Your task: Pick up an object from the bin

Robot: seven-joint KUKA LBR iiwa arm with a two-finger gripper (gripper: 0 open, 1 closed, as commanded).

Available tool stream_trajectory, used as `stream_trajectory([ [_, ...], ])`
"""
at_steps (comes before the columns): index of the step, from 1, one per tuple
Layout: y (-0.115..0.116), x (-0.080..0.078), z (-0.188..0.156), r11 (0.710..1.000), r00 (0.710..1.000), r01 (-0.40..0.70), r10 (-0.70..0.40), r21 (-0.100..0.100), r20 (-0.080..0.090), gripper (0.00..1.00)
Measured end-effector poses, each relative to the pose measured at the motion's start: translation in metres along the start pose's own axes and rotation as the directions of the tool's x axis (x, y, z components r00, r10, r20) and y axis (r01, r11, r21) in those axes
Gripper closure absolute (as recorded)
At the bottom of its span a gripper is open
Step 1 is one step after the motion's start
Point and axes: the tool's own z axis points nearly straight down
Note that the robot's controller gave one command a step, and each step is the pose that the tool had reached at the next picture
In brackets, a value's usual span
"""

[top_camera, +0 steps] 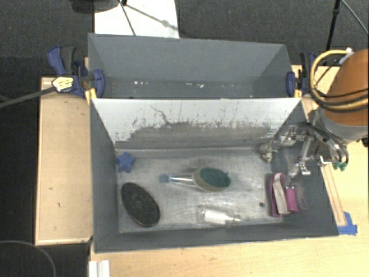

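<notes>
Gripper (286, 159) next to one purple-pink flat pack (282, 195), right side; grip state unclear. One black oval pad (140, 204), one teal round brush (211, 178).

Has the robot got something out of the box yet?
Not yet. Done: the pincer is down at the right end of the bin. In hand: it hangs just over the purple and pink thing there; whether it touches it I cannot tell. Left: grip that thing and lift it out. The green-headed brush and the black oval brush lie on the floor further left.
</notes>
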Motion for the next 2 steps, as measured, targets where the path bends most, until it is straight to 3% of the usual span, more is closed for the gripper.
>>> stream_trajectory([
  [1,0.003,-0.047,0.153,0.995,0.995,0.097,-0.097,0.002,0.012,0.00],
  [2,0.084,-0.042,0.134,0.993,0.993,0.115,-0.115,-0.004,0.008,0.00],
])
